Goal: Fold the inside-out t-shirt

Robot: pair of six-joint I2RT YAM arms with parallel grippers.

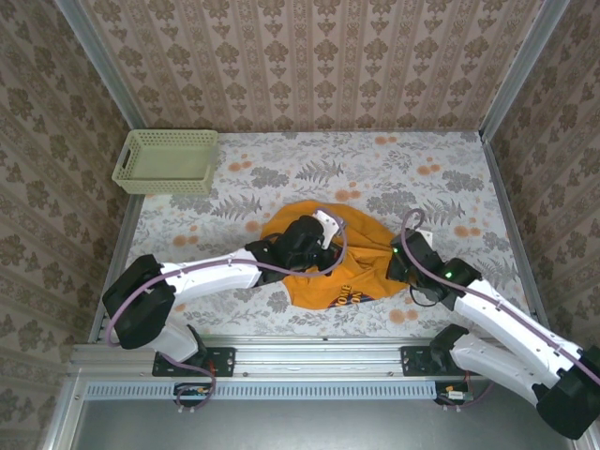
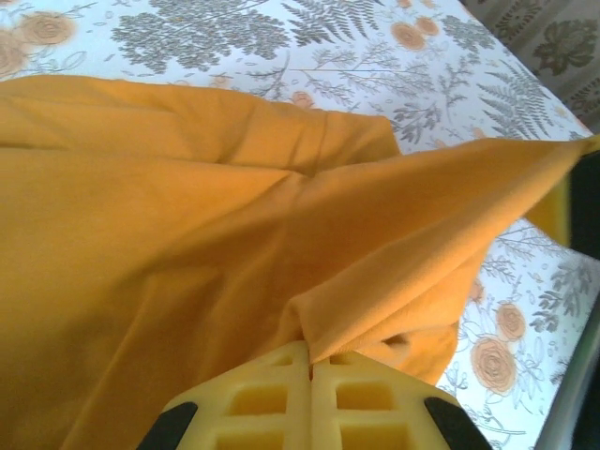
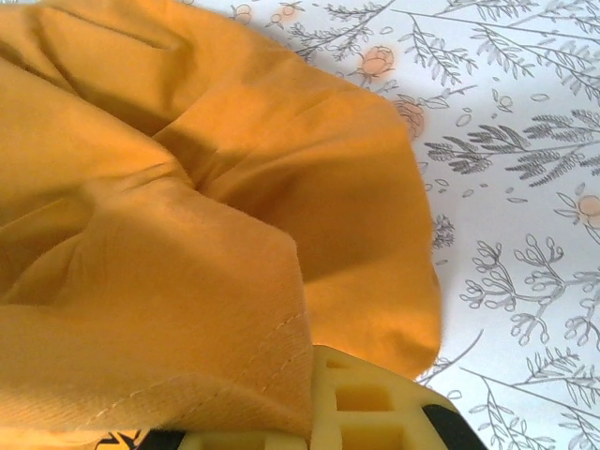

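1. Beige-and-brown damask wallpaper (image 1: 309, 56) lines the three walls.
2. A tablecloth (image 1: 375, 169) printed with grey ferns and orange flowers covers the table.
3. Metal posts (image 1: 94, 58), possibly aluminium, stand at the back corners.
4. The light is soft and even.

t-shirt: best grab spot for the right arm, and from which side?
The stitched hem at the right edge of the t-shirt, coming in low from the right over the bare table. The cloth is a crumpled heap, and that hem is a free, firm edge on the open side. The right gripper looks shut on it there; the left gripper pinches a fold.
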